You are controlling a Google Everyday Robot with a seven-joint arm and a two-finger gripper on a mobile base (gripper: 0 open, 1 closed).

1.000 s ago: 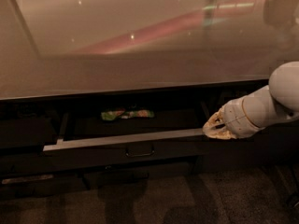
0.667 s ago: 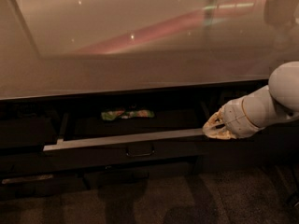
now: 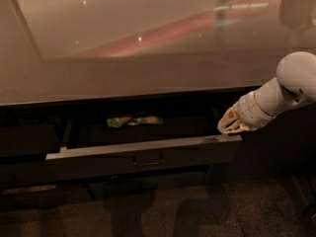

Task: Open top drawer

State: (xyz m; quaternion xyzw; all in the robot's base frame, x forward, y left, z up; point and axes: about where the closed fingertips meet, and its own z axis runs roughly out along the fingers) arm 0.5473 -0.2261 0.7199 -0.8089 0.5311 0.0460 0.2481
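The top drawer (image 3: pixel 148 154) is a wide, shallow dark drawer under the counter, pulled partly out, with a small bar handle (image 3: pixel 147 161) at the centre of its front. A green and red packet (image 3: pixel 134 120) lies inside it. My gripper (image 3: pixel 228 126), on a white arm coming from the right, sits at the drawer's right end, just above the top edge of the front panel and touching or nearly touching it.
A glossy beige countertop (image 3: pixel 138 58) overhangs the drawer. Darker cabinet fronts (image 3: pixel 27 142) sit left of the drawer and lower drawers (image 3: pixel 74 186) below it. Dark carpet (image 3: pixel 197 211) covers the floor in front.
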